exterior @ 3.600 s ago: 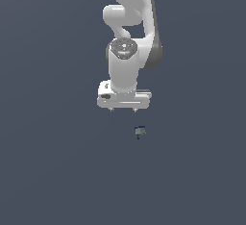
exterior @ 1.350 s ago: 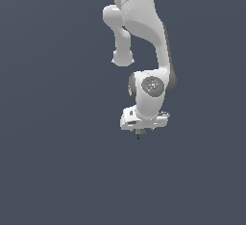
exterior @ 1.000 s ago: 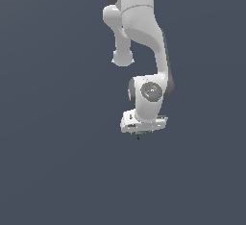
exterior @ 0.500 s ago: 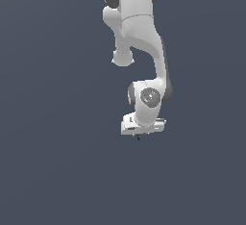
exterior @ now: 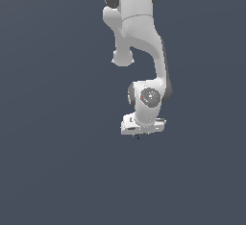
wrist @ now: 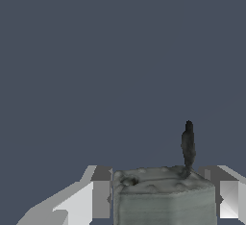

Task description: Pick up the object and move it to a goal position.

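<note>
In the wrist view the object (wrist: 163,197), a small grey blocky item with a thin dark stem sticking out of it, sits between my two fingers (wrist: 91,197). Both pads lie against its sides, so the gripper (wrist: 158,175) is shut on it. In the exterior view the white gripper (exterior: 141,129) is low over the flat surface and covers the object. Only a tiny dark bit of the object (exterior: 138,136) shows under the hand.
The white arm (exterior: 139,36) reaches down from the top of the exterior view. A plain dark grey-blue surface (exterior: 57,161) fills the rest of both views, with no other objects or edges showing.
The hand came down from above the object and now covers it. Over the last second the upper arm and the hand stayed almost still.
</note>
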`<action>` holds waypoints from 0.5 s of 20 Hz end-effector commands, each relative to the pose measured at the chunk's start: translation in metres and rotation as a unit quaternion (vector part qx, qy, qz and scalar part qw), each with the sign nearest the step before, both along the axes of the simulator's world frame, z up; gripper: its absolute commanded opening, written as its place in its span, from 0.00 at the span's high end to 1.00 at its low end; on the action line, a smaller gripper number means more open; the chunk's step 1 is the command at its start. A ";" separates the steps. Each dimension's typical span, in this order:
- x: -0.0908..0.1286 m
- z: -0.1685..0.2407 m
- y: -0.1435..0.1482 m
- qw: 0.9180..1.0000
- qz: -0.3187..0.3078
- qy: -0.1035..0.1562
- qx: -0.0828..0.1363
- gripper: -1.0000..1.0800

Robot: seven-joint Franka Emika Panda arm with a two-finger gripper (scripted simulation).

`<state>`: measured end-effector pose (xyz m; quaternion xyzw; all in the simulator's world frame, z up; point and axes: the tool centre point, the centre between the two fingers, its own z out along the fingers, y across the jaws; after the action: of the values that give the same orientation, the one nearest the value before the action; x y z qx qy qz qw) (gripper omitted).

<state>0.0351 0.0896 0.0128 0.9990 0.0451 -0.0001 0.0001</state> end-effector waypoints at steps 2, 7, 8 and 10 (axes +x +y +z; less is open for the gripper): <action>-0.001 0.002 0.000 1.000 0.000 0.000 0.000 1.00; -0.005 0.014 0.000 1.000 0.000 0.000 0.000 1.00; -0.006 0.018 0.001 1.000 0.000 0.000 0.000 1.00; -0.009 0.026 0.001 1.000 0.000 0.000 0.000 1.00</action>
<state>0.0275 0.0902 0.0322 0.9990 0.0450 -0.0008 0.0002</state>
